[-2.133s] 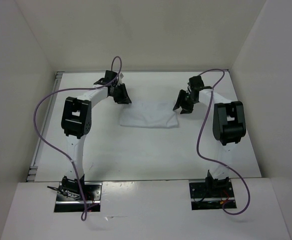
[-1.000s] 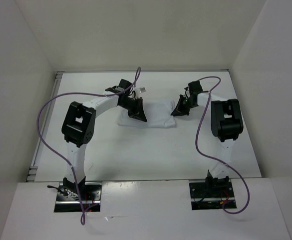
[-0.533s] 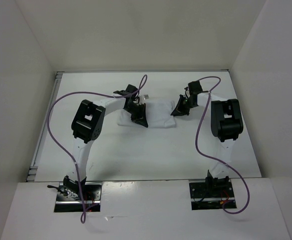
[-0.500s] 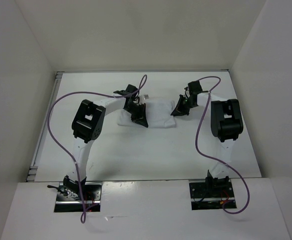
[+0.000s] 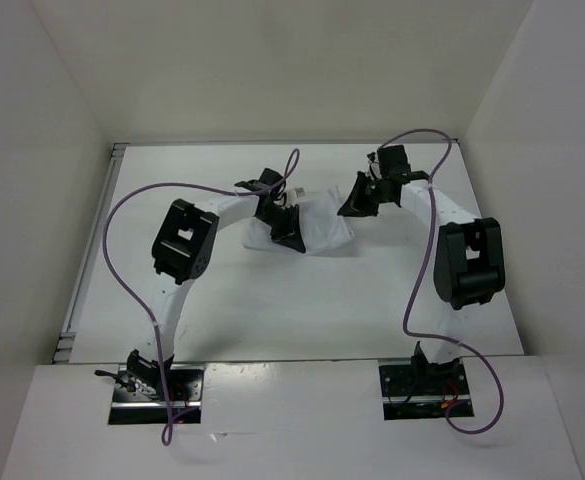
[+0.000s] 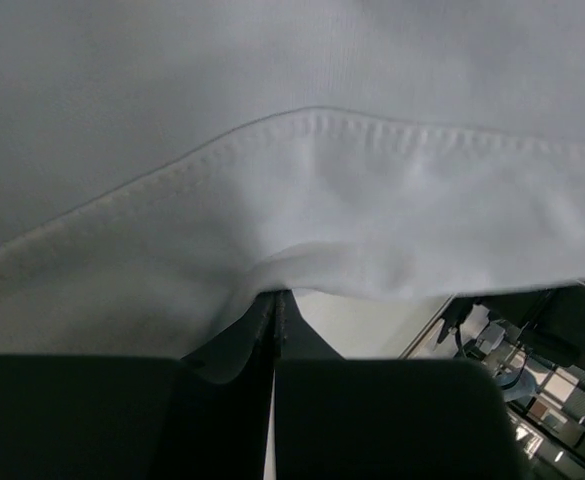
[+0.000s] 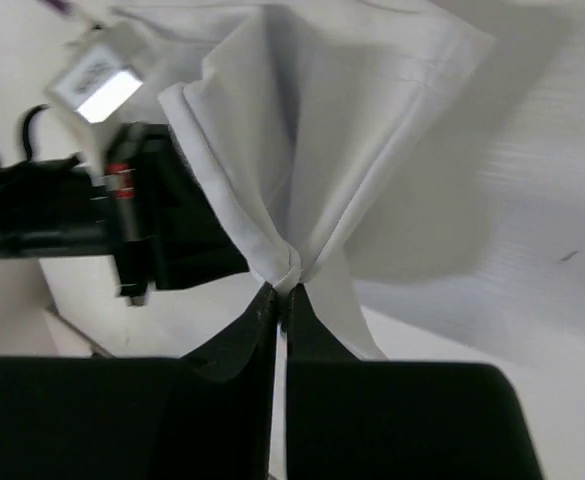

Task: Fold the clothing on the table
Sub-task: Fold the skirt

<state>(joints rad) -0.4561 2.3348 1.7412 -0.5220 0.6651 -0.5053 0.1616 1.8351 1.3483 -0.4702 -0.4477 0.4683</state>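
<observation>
Look first at the left gripper (image 6: 275, 300): shut tight, pinching the stitched hem of the clothing (image 6: 372, 230) right at the tips. White cloth draped over the black fingers (image 6: 122, 410), lifted a little there.

Now look at the right gripper (image 7: 280, 292): squeezed shut too, with a bunched fold of the same cloth caught at the tips and fanning out beyond them.

From the top view, one gripper on each side of the cloth. Left one at the near left part, right one at the far right corner, quite near each other. Clothing small and scrunched, lying toward the far middle of the table (image 5: 272, 300), with part of it raised off the white top.

Looks like the middle of a fold: two edges picked up. Next, probably, let go with the left gripper, while the right keeps its hold a little longer. Then lower gently and let go only once flat. No hard pulling apart, to avoid a slip from the tips or a drag along the table.

Farther out, the left arm (image 5: 184, 240) and the right arm (image 5: 469, 262), reaching in from the near edge, each with a looping purple cable (image 5: 122, 230).
</observation>
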